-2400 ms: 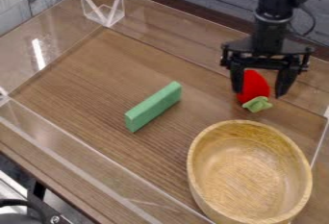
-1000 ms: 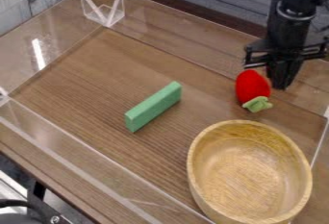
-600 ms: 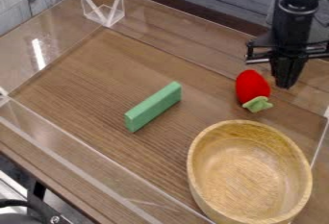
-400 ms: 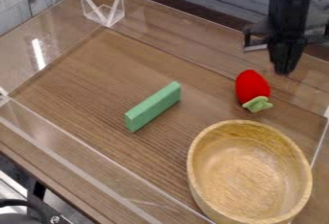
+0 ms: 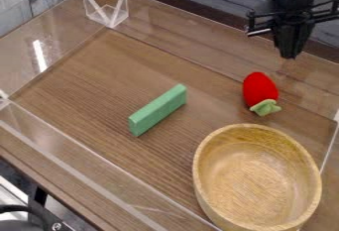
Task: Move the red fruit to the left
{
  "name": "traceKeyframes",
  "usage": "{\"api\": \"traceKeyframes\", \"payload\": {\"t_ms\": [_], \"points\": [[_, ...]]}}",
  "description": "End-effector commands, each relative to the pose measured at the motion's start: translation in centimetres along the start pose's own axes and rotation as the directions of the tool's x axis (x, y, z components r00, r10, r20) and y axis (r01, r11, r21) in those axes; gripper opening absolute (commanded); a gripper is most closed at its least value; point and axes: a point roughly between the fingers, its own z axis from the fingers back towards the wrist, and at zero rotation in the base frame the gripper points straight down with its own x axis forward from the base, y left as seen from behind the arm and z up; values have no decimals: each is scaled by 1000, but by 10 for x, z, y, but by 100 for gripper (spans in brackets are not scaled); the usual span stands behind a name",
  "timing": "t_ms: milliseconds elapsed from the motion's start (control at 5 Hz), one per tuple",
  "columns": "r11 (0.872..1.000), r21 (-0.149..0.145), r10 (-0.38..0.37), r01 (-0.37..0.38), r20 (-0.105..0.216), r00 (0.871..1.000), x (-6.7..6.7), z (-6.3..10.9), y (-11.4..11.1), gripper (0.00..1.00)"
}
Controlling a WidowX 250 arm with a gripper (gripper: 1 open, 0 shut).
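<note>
The red fruit (image 5: 260, 90), a small strawberry with a green cap at its near end, lies on the wooden table at the right, just beyond the bowl. My gripper (image 5: 288, 52) hangs above and behind it, near the back right of the table and clear of the fruit. Its dark fingers point down and stand pressed together in one narrow tip, with nothing between them.
A flat green block (image 5: 158, 109) lies near the table's middle. A round wooden bowl (image 5: 259, 176) sits at the front right. Clear acrylic walls (image 5: 54, 39) fence the table, with a clear bracket (image 5: 106, 10) at the back left.
My gripper has risen and drawn back from beside the strawberry toward the rear. The fruit has stayed where it lay, and the block and bowl have not moved.
</note>
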Motion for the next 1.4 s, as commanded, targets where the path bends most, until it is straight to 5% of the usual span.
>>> {"api": "traceKeyframes", "payload": {"t_ms": [0,400,800,1000,1200], "points": [[999,-29,30,-29,49,998,1,21,-6,100],[986,38,161,-165,86,983,16,2,-7,100],[972,89,207,-218,118,971,17,-36,13,100],[975,103,185,-199,127,975,14,-52,14,100],[983,84,157,-166,101,982,20,-37,12,0]]}}
